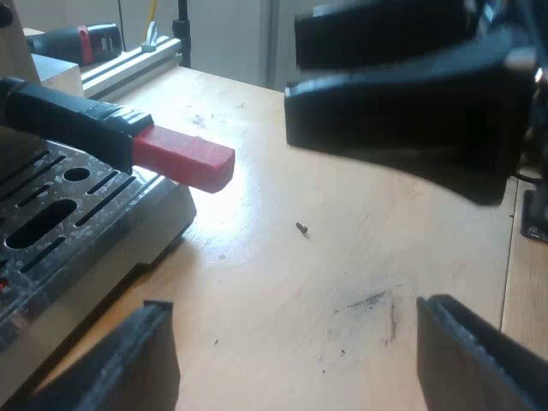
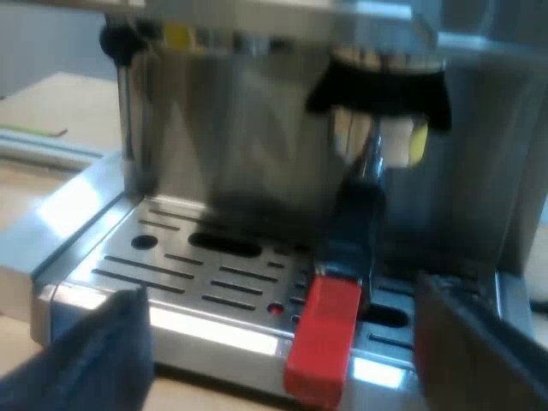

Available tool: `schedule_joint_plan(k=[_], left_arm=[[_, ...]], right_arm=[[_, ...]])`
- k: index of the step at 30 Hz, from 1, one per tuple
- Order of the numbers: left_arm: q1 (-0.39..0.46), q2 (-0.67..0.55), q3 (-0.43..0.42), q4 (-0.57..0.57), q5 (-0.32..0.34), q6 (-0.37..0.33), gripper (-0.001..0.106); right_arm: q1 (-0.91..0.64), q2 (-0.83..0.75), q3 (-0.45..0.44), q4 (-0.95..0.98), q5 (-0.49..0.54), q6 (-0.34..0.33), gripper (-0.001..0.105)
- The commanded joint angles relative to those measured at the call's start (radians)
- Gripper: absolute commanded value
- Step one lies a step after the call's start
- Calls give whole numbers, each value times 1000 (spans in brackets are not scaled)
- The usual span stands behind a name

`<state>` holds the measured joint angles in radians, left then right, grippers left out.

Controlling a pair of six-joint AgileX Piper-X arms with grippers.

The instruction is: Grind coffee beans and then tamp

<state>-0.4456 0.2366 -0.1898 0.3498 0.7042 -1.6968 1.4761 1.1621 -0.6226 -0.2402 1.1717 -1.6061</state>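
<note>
The metal holder is locked into the espresso machine's (image 2: 248, 137) front, under the grinder outlet. Its dark handle (image 2: 355, 231) ends in a red tip (image 2: 324, 342) that juts out over the drip tray (image 2: 197, 274). My right gripper (image 2: 287, 360) is open, one finger on each side of the red tip and a little short of it, holding nothing. My left gripper (image 1: 295, 360) hovers open over the wooden table (image 1: 342, 257), beside the drip tray (image 1: 68, 231), with nothing between its fingers. From there the red tip (image 1: 184, 163) shows, with the right arm's black gripper (image 1: 402, 111) close to it.
A steam wand (image 2: 128, 111) hangs at the machine's side over the tray. A tiny dark screw (image 1: 301, 228) lies on the table. Beyond the table edge are an aluminium rail (image 1: 128, 64) and a red-and-black tool (image 1: 86, 43).
</note>
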Motion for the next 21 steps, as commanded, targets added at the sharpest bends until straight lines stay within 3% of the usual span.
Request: schedule_joint_plan(k=[1,2,5,7,11,13,21], left_arm=[[-5,1,-2,-18,11,-10,63],[-5,1,-2,-18,11,-10,63],[-5,1,-2,-18,11,-10,63],[-5,1,-2,-18,11,-10,63],[-5,1,-2,-18,11,-10,63],[-5,1,-2,-18,11,-10,63],[-5,1,-2,-20,11,-10,63]], right_arm=[[-21,-12,-66,136,-8,9,69],[-24,-12,-82,167,-14,19,69],[-70,-12,-154,347,-67,156,69],[-121,-10,-211,519,-144,249,69],[-202,-10,-287,726,-270,336,69],[-260,0,-336,830,-371,424,69],[-376,84,-441,938,-616,444,69]])
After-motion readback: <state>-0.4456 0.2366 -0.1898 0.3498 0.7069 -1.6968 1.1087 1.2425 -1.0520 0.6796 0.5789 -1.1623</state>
